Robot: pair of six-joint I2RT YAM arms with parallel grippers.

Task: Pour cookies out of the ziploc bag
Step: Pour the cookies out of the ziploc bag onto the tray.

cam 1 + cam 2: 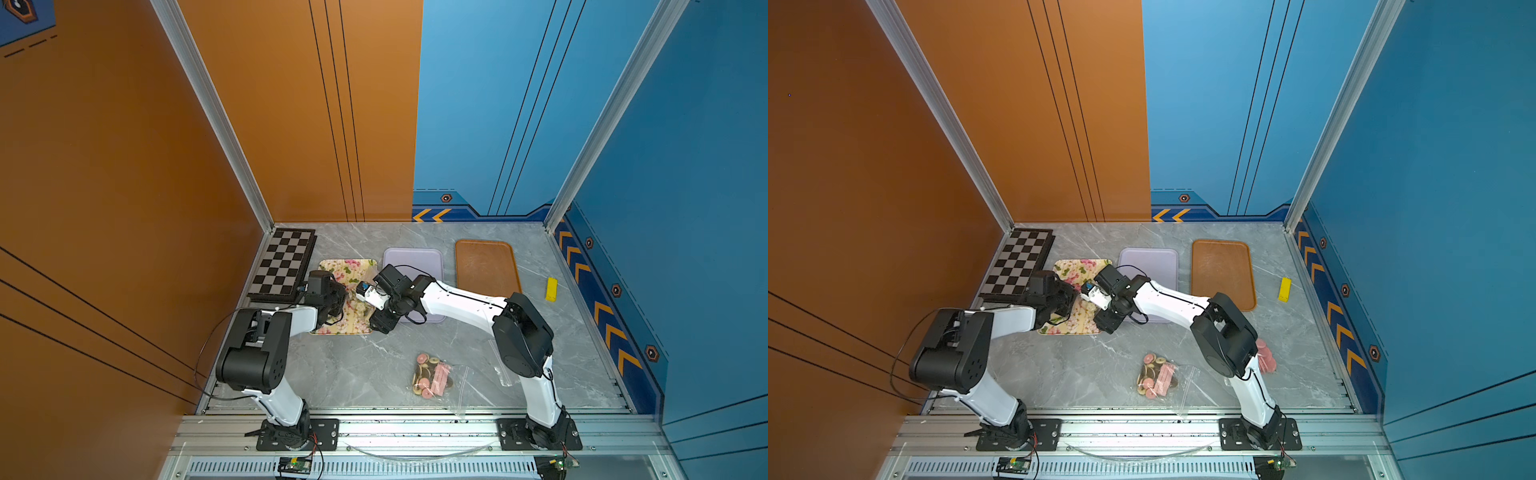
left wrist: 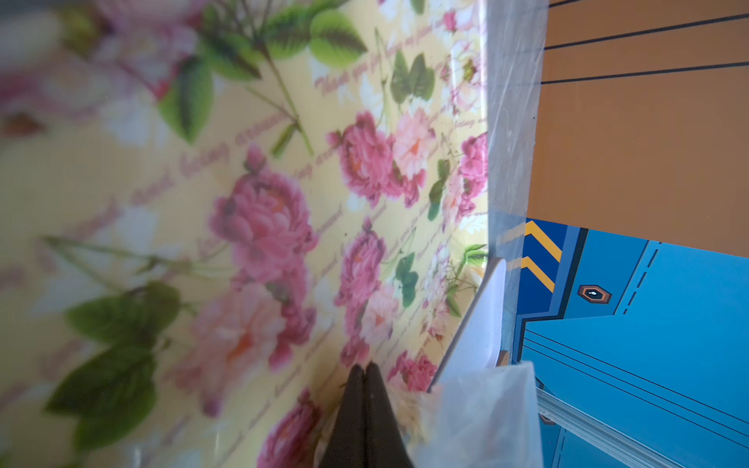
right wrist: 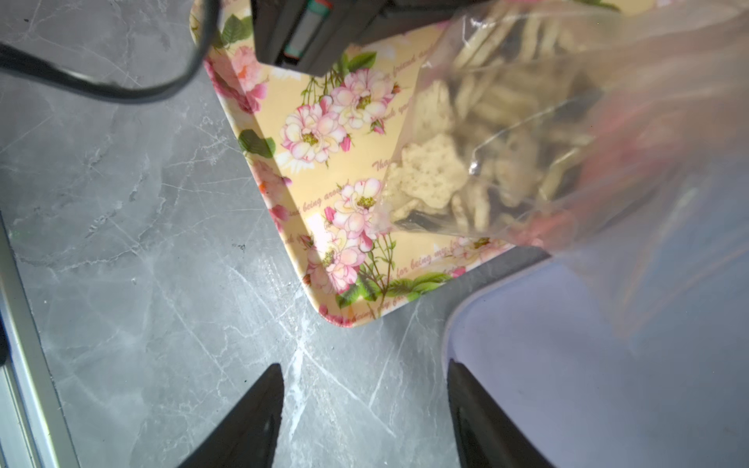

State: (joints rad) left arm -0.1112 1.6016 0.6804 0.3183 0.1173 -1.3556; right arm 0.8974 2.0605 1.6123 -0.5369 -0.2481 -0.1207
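Note:
A clear ziploc bag (image 3: 608,101) of pale star-shaped cookies (image 3: 433,170) rests with its lower end on the floral tray (image 3: 344,162). My left gripper (image 2: 364,366) is over that tray (image 2: 283,202), fingers pressed together, with the bag's film (image 2: 478,417) right against them. The bag (image 1: 360,306) shows between both grippers in a top view. My right gripper (image 3: 364,366) hangs open above bare table beside the tray's corner, nothing between its fingers.
A second bag of pink and brown cookies (image 1: 432,376) lies at the front centre. Pink discs (image 1: 1264,355) show behind the right arm. A lilac tray (image 1: 415,259), brown tray (image 1: 486,266), chessboard (image 1: 284,259) and yellow block (image 1: 551,289) sit further back.

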